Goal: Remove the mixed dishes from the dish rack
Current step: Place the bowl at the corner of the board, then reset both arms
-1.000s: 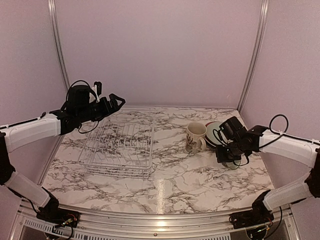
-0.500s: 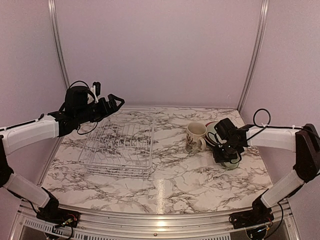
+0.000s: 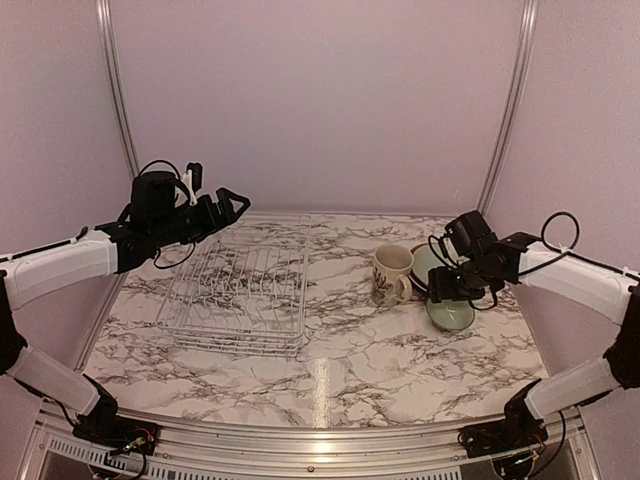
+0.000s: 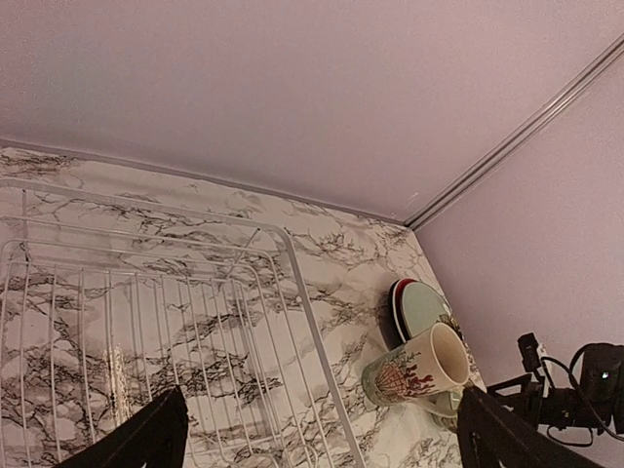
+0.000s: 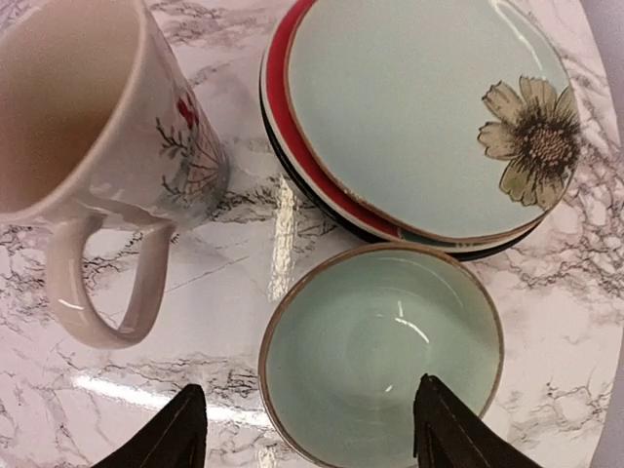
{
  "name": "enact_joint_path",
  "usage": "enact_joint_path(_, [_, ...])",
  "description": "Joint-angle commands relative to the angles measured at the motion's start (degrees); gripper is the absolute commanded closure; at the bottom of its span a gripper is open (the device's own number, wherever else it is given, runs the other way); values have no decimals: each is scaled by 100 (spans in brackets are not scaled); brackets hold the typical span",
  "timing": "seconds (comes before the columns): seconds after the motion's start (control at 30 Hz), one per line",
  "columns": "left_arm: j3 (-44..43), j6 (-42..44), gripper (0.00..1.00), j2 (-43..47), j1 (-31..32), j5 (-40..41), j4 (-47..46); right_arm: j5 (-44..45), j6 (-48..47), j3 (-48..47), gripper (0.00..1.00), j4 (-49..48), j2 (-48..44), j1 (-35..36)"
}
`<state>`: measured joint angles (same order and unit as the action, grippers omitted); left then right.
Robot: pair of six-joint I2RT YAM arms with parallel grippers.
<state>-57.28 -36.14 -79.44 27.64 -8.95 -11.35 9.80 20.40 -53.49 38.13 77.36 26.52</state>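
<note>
Top-view clock, 12 = back wall.

- White marble-pattern table (image 3: pixel 330 375): bare veined slab at 6.
- Rectangular white wire dish rack (image 3: pixel 240 295) with low grid sides and upright tines: flat on the table at 9–10. Left wrist cam looks down on its wires (image 4: pixel 195 322).
- Small pale green bowl (image 3: pixel 451 317) with a brown rim: upright on the marble at 3, well apart from the rack. In the right wrist cam (image 5: pixel 380 351) it is just beside the plate stack; I can't tell if they touch.
- Right gripper (image 3: pixel 447 292): hangs over the bowl, a little to its 11. Claw is spread wide and clamps nothing. In the wrist cam (image 5: pixel 312 434) one fingertip is outside the bowl's rim on the mug side, the other over its inside.
- Cream floral mug (image 3: pixel 390 273): upright at 1–2, at 10 from the bowl, handle toward 5. Also seen at (image 5: pixel 88 127) and (image 4: pixel 414 366).
- Pale green round plate with a flower mark (image 5: pixel 419 117): at 2, just past the bowl, at 3 from the mug (image 3: pixel 427 262). It is stacked on a plate with a red-and-dark striped rim (image 5: pixel 278 136), of which only the edge shows.
- Left gripper (image 3: pixel 235 203): raised above the rack's far edge at 10–11, pointing toward 3. Claw is fully spread and holds nothing (image 4: pixel 322 444).

All four dishes are on the marble, right of the rack.
</note>
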Motion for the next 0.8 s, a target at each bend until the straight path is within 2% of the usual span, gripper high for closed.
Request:
enact_joint_path(0.0, [-288, 580, 1, 385, -39, 256, 306, 299, -281, -754, 26, 276, -1002, 62])
enact_joint_path(0.17, [-446, 1030, 1, 1002, -33, 664, 477, 506, -609, -1221, 11, -52, -1850, 63])
enact_joint_path(0.33, [-263, 1405, 1, 1976, -30, 1199, 406, 215, -990, -1379, 2, -884, -2585, 63])
enact_joint_path(0.47, [9, 1639, 1, 2834, -29, 1472, 175, -250, -1392, -1260, 2, -1760, -3174, 59])
enact_joint_path(0.6, [128, 1829, 1, 3402, -29, 1579, 72, -156, -1542, -1029, 2, -2489, -3743, 60])
enact_joint_path(0.77, [116, 1960, 1, 3776, -30, 1826, 160, -83, -1709, -1010, 2, -2816, -3971, 63])
